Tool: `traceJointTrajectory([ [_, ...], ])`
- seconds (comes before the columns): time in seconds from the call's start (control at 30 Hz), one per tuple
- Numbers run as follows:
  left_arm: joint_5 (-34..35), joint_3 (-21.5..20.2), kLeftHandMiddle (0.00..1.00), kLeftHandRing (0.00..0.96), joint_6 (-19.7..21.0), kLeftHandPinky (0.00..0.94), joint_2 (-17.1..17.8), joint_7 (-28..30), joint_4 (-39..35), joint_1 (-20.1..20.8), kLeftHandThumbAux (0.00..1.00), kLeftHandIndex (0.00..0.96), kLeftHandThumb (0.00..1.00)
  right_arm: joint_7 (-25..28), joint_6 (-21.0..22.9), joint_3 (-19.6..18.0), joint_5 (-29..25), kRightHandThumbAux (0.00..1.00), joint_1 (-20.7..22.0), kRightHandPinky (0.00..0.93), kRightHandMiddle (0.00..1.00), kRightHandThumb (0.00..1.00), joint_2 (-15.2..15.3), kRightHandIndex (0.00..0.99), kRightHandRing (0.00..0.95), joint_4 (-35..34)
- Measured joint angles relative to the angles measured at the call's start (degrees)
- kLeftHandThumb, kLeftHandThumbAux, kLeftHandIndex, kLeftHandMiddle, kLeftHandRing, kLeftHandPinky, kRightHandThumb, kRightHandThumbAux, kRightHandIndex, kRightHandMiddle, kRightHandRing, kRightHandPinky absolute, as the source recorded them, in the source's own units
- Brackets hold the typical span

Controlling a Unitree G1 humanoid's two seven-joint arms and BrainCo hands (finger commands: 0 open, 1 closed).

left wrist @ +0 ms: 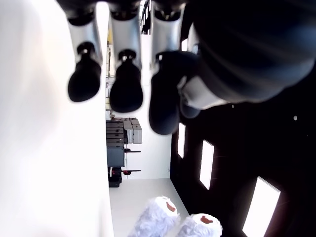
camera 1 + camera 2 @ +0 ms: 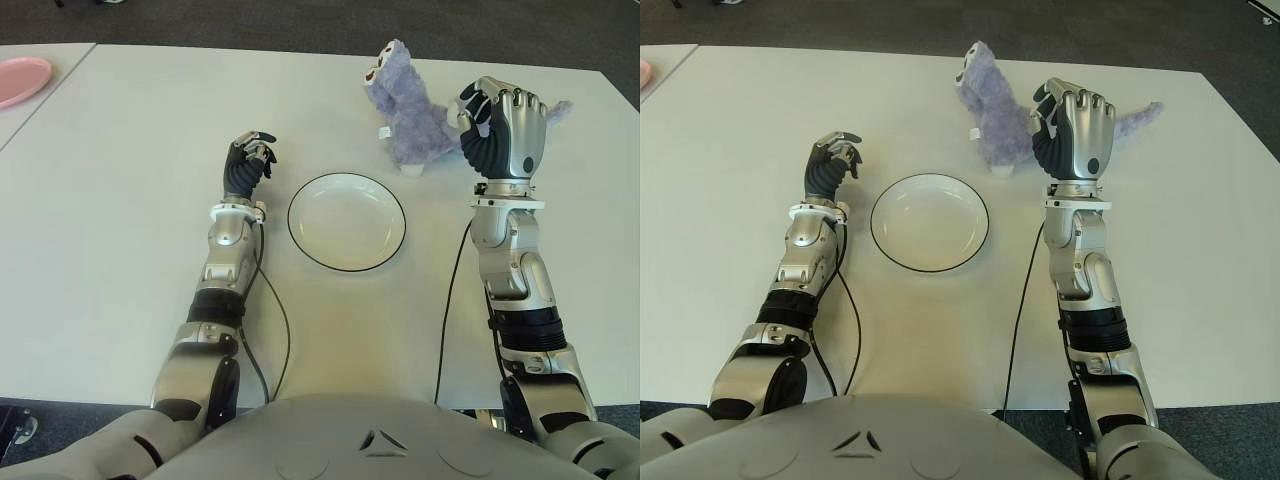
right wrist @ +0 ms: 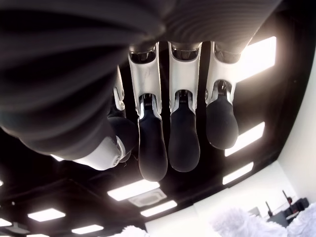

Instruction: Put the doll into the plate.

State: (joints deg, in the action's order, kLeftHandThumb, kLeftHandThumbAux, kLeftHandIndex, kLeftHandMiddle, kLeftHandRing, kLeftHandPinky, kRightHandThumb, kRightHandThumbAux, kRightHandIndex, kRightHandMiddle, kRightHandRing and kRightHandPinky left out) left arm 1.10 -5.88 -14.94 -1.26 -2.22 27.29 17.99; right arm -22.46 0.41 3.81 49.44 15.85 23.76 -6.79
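I work at a white table (image 2: 120,240) butted against a second white table (image 2: 30,112) on my left (a thin seam between them). Dark grey carpet (image 2: 300,22) lies beyond. Overhead, rectangular ceiling lights (image 3: 136,189) glow on a black ceiling.

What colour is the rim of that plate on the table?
The plate is white with a thin black rim, clearest in the left eye view.

One purple plush doll (image 2: 408,118). Two plates: one white plate with a dark rim (image 2: 346,221), one pink plate (image 2: 22,79) at the far left edge. Two white tables: main table (image 2: 130,280) and a second table (image 2: 20,115) to its left. Two robot hands: left hand (image 2: 247,163), right hand (image 2: 503,128).
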Motion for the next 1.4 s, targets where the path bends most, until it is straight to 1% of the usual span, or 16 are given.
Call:
traceJointTrajectory([
  [0.13, 0.00, 0.00, 0.740, 0.760, 0.04, 0.723, -0.03, 0.00, 0.00, 0.00, 0.700, 0.444, 0.715, 0.55, -2.36, 0.00, -0.21, 0.706, 0.35, 0.428, 0.485, 0.708, 2.16, 0.420, 0.477, 0.90],
  [0.17, 0.00, 0.00, 0.740, 0.760, 0.05, 0.723, -0.03, 0.00, 0.00, 0.00, 0.700, 0.444, 0.715, 0.71, -2.98, 0.00, -0.21, 0.706, 0.50, 0.420, 0.479, 0.707, 2.83, 0.419, 0.471, 1.26],
  [0.23, 0.00, -0.01, 0.740, 0.759, 0.05, 0.725, -0.04, 0.00, 0.00, 0.00, 0.700, 0.444, 0.715, 0.91, -4.09, -0.04, -0.29, 0.708, 0.83, 0.367, 0.421, 0.701, 4.03, 0.416, 0.409, 2.01],
  [0.27, 0.00, -0.01, 0.740, 0.759, 0.05, 0.725, -0.04, 0.00, 0.00, 0.00, 0.700, 0.444, 0.715, 1.17, -4.74, -0.04, -0.36, 0.708, 1.04, 0.358, 0.410, 0.700, 4.69, 0.416, 0.397, 2.50],
  [0.3, 0.00, -0.01, 0.740, 0.759, 0.05, 0.726, -0.04, 0.00, 0.00, 0.00, 0.700, 0.444, 0.714, 1.58, -5.45, -0.03, -0.43, 0.630, 1.32, 0.337, 0.375, 0.639, 5.53, 0.363, 0.364, 3.12],
  [0.33, 0.00, -0.01, 0.740, 0.759, 0.05, 0.727, -0.04, 0.00, 0.00, 0.00, 0.700, 0.444, 0.714, 1.96, -5.98, -0.03, -0.46, 0.580, 1.54, 0.323, 0.353, 0.599, 6.23, 0.330, 0.342, 3.58],
  [0.37, 0.00, -0.01, 0.741, 0.759, 0.05, 0.727, -0.04, 0.00, 0.00, 0.01, 0.700, 0.444, 0.714, 2.41, -6.48, -0.04, -0.48, 0.562, 1.80, 0.318, 0.345, 0.584, 7.01, 0.318, 0.335, 4.10],
  [0.4, 0.00, -0.01, 0.741, 0.759, 0.05, 0.728, -0.04, 0.00, 0.00, 0.01, 0.700, 0.444, 0.714, 2.86, -6.84, -0.05, -0.51, 0.522, 2.02, 0.278, 0.301, 0.557, 7.67, 0.275, 0.293, 4.46],
  [0.47, 0.00, -0.01, 0.741, 0.760, 0.06, 0.728, -0.04, 0.00, 0.00, 0.01, 0.700, 0.444, 0.714, 4.17, -7.57, -0.15, -1.14, 0.488, 2.42, 0.243, 0.263, 0.533, 8.82, 0.237, 0.256, 4.92],
  [0.53, 0.00, 0.00, 0.740, 0.759, 0.06, 0.729, -0.04, 0.00, 0.00, 0.01, 0.700, 0.444, 0.713, 5.74, -8.00, -0.27, -1.86, 0.434, 2.67, 0.170, 0.183, 0.495, 9.67, 0.168, 0.177, 5.09],
  [0.73, 0.00, 0.04, 0.738, 0.757, 0.05, 0.723, -0.04, 0.00, 0.00, 0.01, 0.701, 0.443, 0.713, 14.24, -8.24, -0.47, -4.68, 0.334, 2.81, 0.069, 0.061, 0.447, 12.69, 0.061, 0.057, 4.84],
  [0.83, 0.00, 0.06, 0.736, 0.756, 0.05, 0.723, -0.04, 0.00, 0.01, 0.03, 0.701, 0.443, 0.713, 18.29, -8.26, -0.55, -6.02, 0.302, 2.84, 0.046, 0.025, 0.436, 14.33, 0.032, 0.022, 4.74],
  [0.93, 0.00, 0.05, 0.734, 0.755, 0.05, 0.727, -0.04, 0.00, 0.01, 0.03, 0.701, 0.443, 0.713, 21.91, -8.32, -0.57, -6.87, 0.265, 2.98, 0.015, 0.008, 0.423, 16.02, 0.010, 0.007, 4.74],
  [1.07, 0.00, 0.01, 0.733, 0.757, 0.04, 0.725, -0.04, 0.00, 0.12, 0.08, 0.701, 0.443, 0.713, 25.62, -9.05, -0.58, -8.21, 0.235, 3.76, 0.003, 0.002, 0.411, 18.18, 0.002, 0.001, 5.56],
  [1.2, 0.00, -0.05, 0.735, 0.757, -0.01, 0.727, -0.04, 0.00, 0.29, 0.16, 0.701, 0.443, 0.714, 27.70, -10.23, -0.52, -9.22, 0.199, 4.78, 0.000, 0.000, 0.397, 19.55, 0.000, 0.000, 6.74],
  [1.4, 0.01, -0.23, 0.735, 0.756, -0.06, 0.725, -0.05, 0.00, 0.61, 0.35, 0.700, 0.444, 0.715, 29.36, -13.77, 0.11, -9.88, 0.177, 7.50, 0.000, 0.000, 0.402, 21.29, 0.000, 0.000, 11.67],
])
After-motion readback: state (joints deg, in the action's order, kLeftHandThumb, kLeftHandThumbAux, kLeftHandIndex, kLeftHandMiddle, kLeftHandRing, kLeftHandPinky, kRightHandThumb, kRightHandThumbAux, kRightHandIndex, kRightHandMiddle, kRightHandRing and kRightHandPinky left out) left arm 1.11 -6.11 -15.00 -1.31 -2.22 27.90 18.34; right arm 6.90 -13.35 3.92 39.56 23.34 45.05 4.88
